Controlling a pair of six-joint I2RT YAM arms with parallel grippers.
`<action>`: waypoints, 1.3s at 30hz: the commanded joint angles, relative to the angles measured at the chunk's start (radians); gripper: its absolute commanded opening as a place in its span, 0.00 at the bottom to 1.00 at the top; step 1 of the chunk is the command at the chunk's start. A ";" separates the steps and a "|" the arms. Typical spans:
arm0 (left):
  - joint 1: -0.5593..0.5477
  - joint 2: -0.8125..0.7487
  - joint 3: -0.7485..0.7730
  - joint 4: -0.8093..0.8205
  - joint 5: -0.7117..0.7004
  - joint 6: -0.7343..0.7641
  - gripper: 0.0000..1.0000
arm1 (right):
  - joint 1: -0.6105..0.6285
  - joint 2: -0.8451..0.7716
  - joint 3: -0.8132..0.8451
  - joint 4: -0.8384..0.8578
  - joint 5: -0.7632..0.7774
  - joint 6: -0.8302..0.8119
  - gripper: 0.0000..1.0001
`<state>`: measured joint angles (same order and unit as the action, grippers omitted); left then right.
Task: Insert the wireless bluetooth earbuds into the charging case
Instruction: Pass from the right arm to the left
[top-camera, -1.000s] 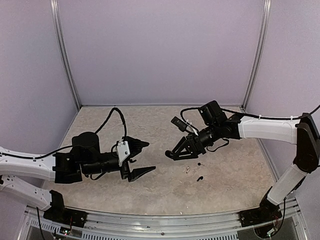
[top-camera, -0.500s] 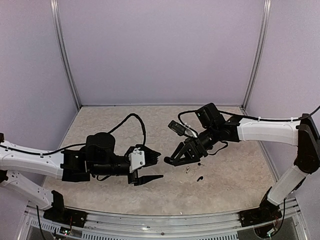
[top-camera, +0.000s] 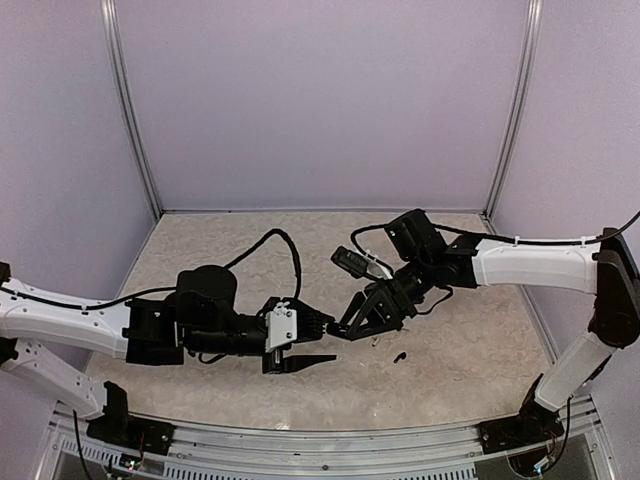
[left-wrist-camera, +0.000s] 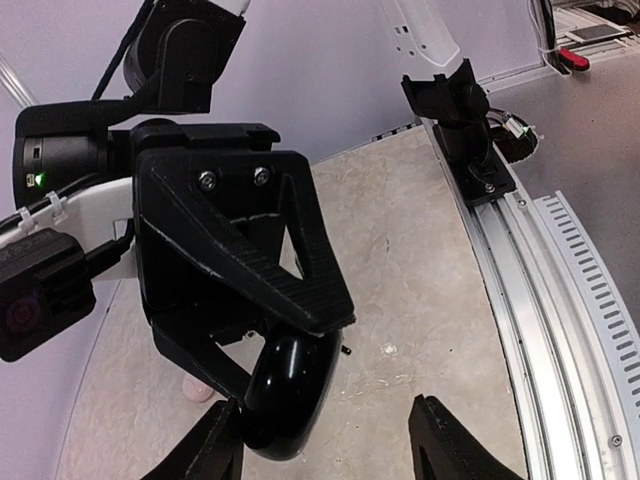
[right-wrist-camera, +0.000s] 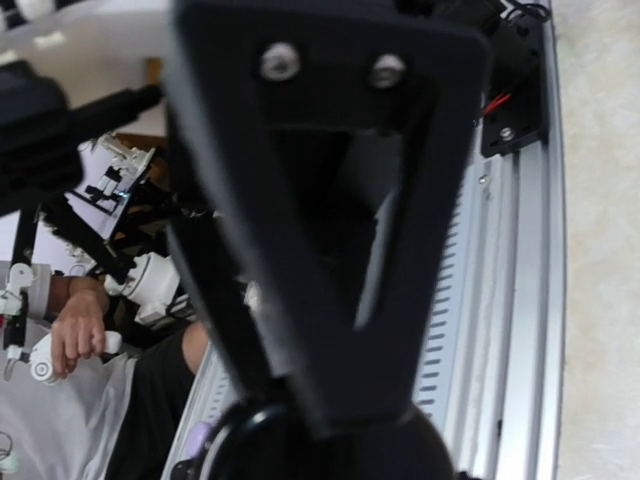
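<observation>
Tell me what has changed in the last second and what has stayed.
The left end effector, open, moved right toward the centre; the right end effector, shut on a glossy black case, moved slightly toward the front edge to meet it. Nothing was taken or released. The black earbud and the pale earbud on the table stayed put.

Lab test cell: lilac panel walls (top-camera: 320, 100), aluminium posts (top-camera: 131, 110).

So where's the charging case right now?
Top view, mid-table: the charging case is clamped in the right tool, close to the open left tool.
</observation>
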<state>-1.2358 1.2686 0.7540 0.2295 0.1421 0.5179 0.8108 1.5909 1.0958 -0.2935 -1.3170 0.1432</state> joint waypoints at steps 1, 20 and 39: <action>-0.023 0.022 0.055 -0.023 0.017 0.030 0.56 | 0.022 -0.005 -0.001 -0.012 -0.036 0.002 0.29; -0.049 0.074 0.157 -0.187 -0.022 0.108 0.25 | 0.041 0.017 0.012 -0.106 -0.011 -0.042 0.27; 0.057 -0.047 0.086 -0.037 0.094 -0.142 0.11 | -0.047 -0.283 -0.058 0.128 0.290 0.000 0.96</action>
<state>-1.2282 1.2888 0.8661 0.0898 0.1665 0.5053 0.7860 1.4563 1.0897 -0.3141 -1.1763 0.1234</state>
